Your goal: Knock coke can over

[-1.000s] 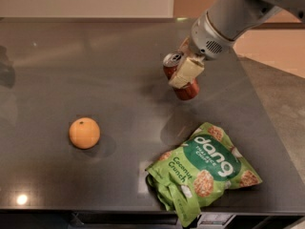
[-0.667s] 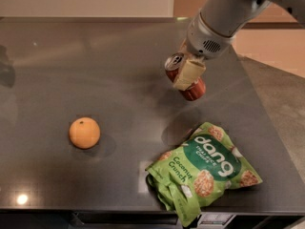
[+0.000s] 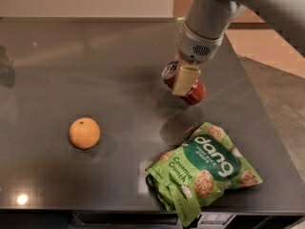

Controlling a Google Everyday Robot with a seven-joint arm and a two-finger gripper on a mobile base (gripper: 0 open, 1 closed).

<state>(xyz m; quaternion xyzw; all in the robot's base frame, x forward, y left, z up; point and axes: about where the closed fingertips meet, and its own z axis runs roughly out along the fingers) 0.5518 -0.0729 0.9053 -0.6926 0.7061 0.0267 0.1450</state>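
The coke can (image 3: pixel 196 92) is red with a silver top and sits right of the middle of the dark table (image 3: pixel 95 70). It is tilted over, its silver top (image 3: pixel 169 70) pointing up and to the left. My gripper (image 3: pixel 186 79) reaches down from the upper right and is right at the can. A cream pad lies across the can's middle and hides part of it.
An orange (image 3: pixel 85 133) lies at the front left. A green snack bag (image 3: pixel 205 168) lies at the front right, close below the can. The table's right edge (image 3: pixel 259 113) runs near the can, and the bag's lower end sticks out over its front edge.
The arm has swung to stand more steeply over the can. The can and gripper have shifted slightly toward the front, and the can stays tilted.
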